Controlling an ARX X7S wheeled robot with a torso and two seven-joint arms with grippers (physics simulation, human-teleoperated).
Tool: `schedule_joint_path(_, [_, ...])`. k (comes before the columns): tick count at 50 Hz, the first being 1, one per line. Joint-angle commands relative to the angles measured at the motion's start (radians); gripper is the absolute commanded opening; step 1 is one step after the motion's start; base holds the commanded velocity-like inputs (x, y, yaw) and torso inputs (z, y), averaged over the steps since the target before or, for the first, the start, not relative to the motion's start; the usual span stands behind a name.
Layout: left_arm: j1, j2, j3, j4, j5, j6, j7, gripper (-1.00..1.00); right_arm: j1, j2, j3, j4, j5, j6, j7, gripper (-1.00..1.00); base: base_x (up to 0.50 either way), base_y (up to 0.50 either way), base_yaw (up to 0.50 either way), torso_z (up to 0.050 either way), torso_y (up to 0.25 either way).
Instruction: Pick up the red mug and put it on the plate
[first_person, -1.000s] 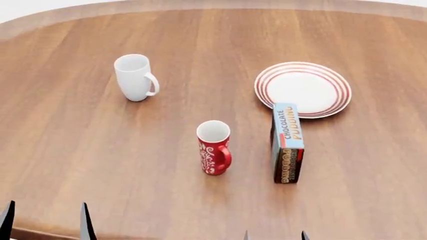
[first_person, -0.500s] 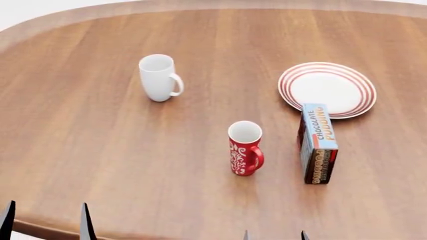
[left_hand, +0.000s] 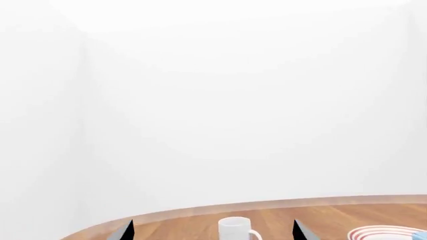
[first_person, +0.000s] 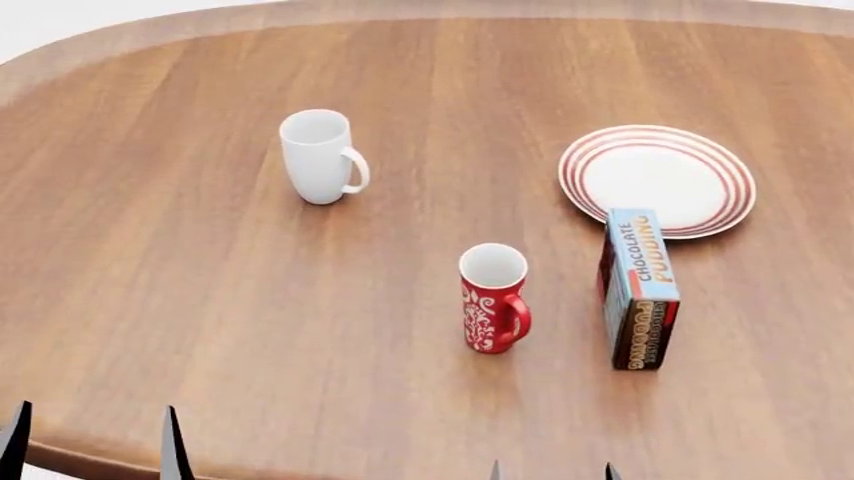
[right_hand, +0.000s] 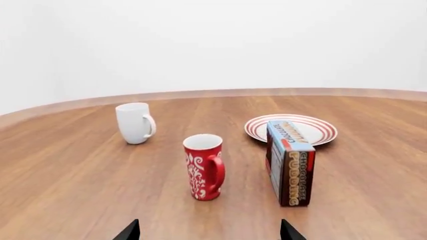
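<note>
While my view has slid so everything sits further right than before, red mug (first_person: 494, 297) stands untouched mid-table (first_person: 200, 280), plate (first_person: 657, 180) behind pudding box (first_person: 638, 288), both grippers open at near edge, right gripper (right_hand: 208, 231) lined up for reach.

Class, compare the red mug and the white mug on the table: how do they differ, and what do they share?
The red mug bears white swirls; the white mug is plain. The red mug stands nearer the robot, beside the pudding box; the white mug stands farther back, alone. Both are upright, empty, with handles.
</note>
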Motion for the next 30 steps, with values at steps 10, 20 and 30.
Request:
schedule_joint_path(10, [-0.002, -0.008, 0.012, 0.002, -0.003, -0.004, -0.009, 1.00, -0.002, 0.007, -0.008, 0.001, 0.010, -0.013, 0.007, 1.00, 0.08, 0.00, 0.00, 0.000, 0.000])
schedule_joint_path(20, [-0.003, -0.011, 0.018, 0.002, -0.007, -0.003, -0.013, 1.00, 0.005, 0.009, -0.012, 0.014, 0.015, -0.019, 0.008, 1.00, 0.10, 0.00, 0.00, 0.000, 0.000])
schedule_joint_path(30, [-0.004, -0.014, 0.023, 0.002, -0.009, -0.003, -0.018, 1.00, 0.007, 0.013, -0.017, 0.011, 0.017, -0.013, 0.013, 1.00, 0.10, 0.00, 0.00, 0.000, 0.000])
